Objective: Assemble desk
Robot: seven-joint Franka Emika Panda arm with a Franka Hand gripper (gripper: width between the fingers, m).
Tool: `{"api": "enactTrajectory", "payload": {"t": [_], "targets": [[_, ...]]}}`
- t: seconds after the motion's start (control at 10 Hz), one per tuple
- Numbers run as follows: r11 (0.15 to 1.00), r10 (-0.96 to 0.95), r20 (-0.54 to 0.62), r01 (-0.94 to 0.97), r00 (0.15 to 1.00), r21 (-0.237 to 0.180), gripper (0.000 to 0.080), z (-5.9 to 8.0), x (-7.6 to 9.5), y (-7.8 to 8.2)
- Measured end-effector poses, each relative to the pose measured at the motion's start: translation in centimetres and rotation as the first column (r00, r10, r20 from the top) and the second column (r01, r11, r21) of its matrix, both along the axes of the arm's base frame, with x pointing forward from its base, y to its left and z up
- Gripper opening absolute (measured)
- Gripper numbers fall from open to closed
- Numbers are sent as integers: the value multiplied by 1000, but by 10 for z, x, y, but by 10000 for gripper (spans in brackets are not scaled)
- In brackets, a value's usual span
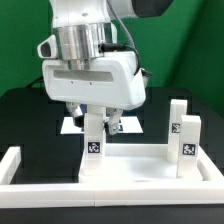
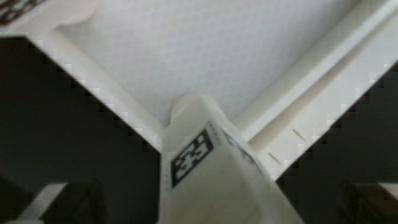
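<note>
Looking across the exterior view from its left: the long low white border wall point(image 1: 20, 160) wraps around the front of the black table point(image 1: 25, 110). Inside it lies the wide flat white plastic tabletop panel point(image 1: 130, 165) of the desk. A small white rectangular leg block point(image 1: 93, 140) with a black-and-white square tag stands upright on the panel's left part, right under the robot's white two-finger gripper point(image 1: 97, 118). The fingers are spread apart on either side of the block's top, not pinching it as far as I can tell. Further right, two more tagged leg blocks point(image 1: 184, 140) stand upright near the panel's right end. The wrist view shows the tagged block point(image 2: 210, 160) close up against the panel's rimmed corner point(image 2: 196, 50).
</note>
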State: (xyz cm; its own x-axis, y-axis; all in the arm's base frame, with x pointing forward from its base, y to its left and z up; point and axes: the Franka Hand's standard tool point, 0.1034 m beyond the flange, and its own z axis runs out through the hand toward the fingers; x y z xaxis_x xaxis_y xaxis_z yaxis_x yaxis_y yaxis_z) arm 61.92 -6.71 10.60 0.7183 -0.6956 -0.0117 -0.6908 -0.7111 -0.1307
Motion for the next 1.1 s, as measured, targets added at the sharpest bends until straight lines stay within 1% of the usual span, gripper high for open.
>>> {"api": "enactTrajectory", "payload": {"t": [0.1, 0.2, 0.3, 0.5, 0.6, 0.7, 0.8, 0.9, 1.0, 1.1], "targets": [[995, 97, 5, -97, 995, -16, 649, 0, 0, -1], [949, 313, 14, -312, 950, -53, 649, -1, 5, -3], [917, 397, 20, -395, 918, -61, 649, -2, 9, -4], [930, 365, 18, -364, 931, -57, 649, -3, 8, -4], [929, 366, 18, -365, 930, -57, 557, -3, 8, -5], [936, 350, 17, -349, 936, -55, 557, -3, 8, -4], [965, 260, 12, -259, 966, -44, 357, -4, 8, -4], [974, 224, 10, -223, 975, -41, 288, -4, 8, -4], [991, 134, 4, -133, 991, -32, 288, -4, 8, -4], [995, 94, 1, -94, 996, -29, 288, -4, 8, -4]]}}
